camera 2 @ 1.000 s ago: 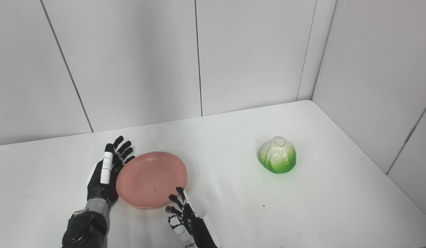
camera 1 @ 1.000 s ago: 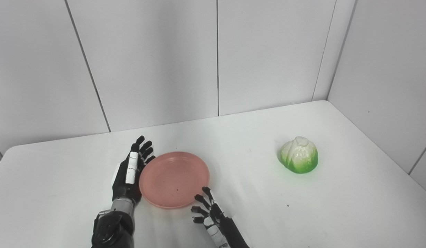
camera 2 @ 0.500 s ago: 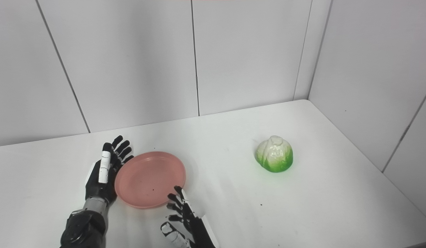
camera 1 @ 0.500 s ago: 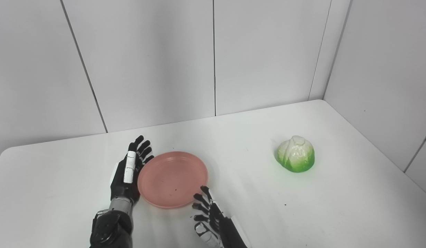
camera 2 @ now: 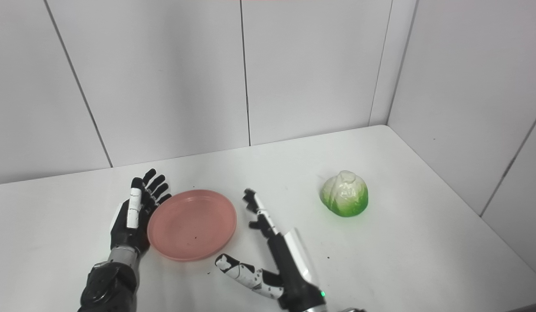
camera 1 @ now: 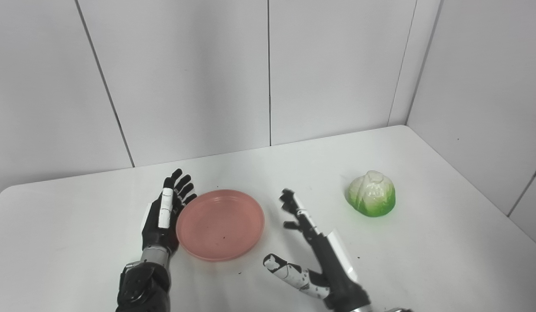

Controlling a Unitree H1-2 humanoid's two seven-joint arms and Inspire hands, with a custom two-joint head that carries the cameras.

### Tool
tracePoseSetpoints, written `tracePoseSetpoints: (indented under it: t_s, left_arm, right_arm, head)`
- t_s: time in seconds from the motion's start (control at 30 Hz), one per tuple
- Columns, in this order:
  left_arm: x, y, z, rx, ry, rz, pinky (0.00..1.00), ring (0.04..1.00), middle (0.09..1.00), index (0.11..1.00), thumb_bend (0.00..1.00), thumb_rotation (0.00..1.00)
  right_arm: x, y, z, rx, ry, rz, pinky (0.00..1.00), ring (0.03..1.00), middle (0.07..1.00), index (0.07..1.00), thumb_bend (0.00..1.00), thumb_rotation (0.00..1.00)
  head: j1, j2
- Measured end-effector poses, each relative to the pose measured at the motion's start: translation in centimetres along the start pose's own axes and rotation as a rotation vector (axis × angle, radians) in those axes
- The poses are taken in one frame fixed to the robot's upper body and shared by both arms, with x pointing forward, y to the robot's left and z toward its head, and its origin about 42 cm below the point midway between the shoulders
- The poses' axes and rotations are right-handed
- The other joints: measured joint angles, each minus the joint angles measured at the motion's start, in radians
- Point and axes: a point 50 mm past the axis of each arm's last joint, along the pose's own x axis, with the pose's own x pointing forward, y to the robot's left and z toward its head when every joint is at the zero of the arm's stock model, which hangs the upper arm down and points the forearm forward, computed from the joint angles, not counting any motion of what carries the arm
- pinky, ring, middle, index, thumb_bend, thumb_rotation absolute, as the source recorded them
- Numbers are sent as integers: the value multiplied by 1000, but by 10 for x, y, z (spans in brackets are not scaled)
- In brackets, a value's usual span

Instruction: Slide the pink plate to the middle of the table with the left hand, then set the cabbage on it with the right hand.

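White panelled walls close in the white table (camera 1: 424, 268) at its far right corner. Left hand (camera 1: 161, 219) has its fingers (camera 1: 178, 190) spread and straight, edge-on against the left rim of the plate (camera 1: 220, 224), holding nothing. Right hand (camera 1: 313, 247) is empty too, fingers (camera 1: 294, 208) apart, thumb out, just right of the plate. Cabbage (camera 1: 372, 199) sits on the table well right of both.

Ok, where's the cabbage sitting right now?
The cabbage sits alone on the right side of the table, near the right wall, beyond the open right hand and well right of the pink plate.
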Motion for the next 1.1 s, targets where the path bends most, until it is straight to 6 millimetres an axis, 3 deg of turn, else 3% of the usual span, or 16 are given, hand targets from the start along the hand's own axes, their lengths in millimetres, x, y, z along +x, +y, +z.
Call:
tracePoseSetpoints:
  t_s: [0.03, 0.07, 0.2, 0.3, 0.37, 0.57, 0.73, 0.83, 0.97, 1.1]
  left_arm:
    - [0, 0, 0, 0, 0, 0, 840, 915, 900, 889, 924, 848]
    - [0, 0, 0, 1, -1, 0, 838, 911, 900, 887, 917, 850]
    - [0, 3, 0, 0, -2, 11, 828, 900, 895, 877, 912, 862]
    - [0, 4, 0, -1, 0, 22, 820, 896, 900, 883, 909, 880]
    - [0, 2, -1, -2, 1, 20, 821, 897, 897, 873, 923, 870]
    - [1, 0, -1, -4, 3, 18, 836, 898, 898, 869, 922, 873]
    - [1, 1, -1, -4, 3, 20, 837, 901, 901, 866, 922, 869]
    - [1, 1, -1, -4, 2, 20, 815, 888, 899, 870, 910, 874]
    - [1, 0, 0, -5, 1, 18, 816, 883, 897, 872, 912, 871]
    - [2, 0, 0, -8, 0, 18, 815, 874, 898, 878, 913, 869]
  right_arm:
    - [0, -10, -3, -24, 2, 19, 900, 954, 990, 966, 749, 428]
    - [0, -19, -7, -54, 10, 39, 912, 971, 996, 980, 823, 521]
    - [-3, -58, -16, -220, 107, 173, 926, 998, 1000, 999, 986, 699]
    - [11, -84, -6, -361, 111, 251, 959, 1000, 1000, 1000, 1000, 652]
    - [24, -93, 5, -419, 87, 286, 943, 993, 997, 998, 1000, 545]
    - [74, -127, 33, -638, 42, 419, 991, 1000, 989, 1000, 1000, 453]
    - [100, -140, 26, -710, 152, 603, 837, 987, 997, 992, 1000, 405]
    - [120, -157, 34, -784, 178, 626, 800, 981, 998, 981, 1000, 296]
    - [134, -155, 41, -870, 176, 645, 859, 990, 997, 973, 1000, 186]
    - [138, -148, 33, -933, 204, 693, 871, 982, 995, 956, 1000, 215]
  head:
    - [5, 3]
    - [6, 3]
    - [6, 3]
    - [6, 3]
    - [6, 3]
    - [6, 3]
    - [11, -3]
    - [12, -9]
    - [14, -6]
    - [37, -26]
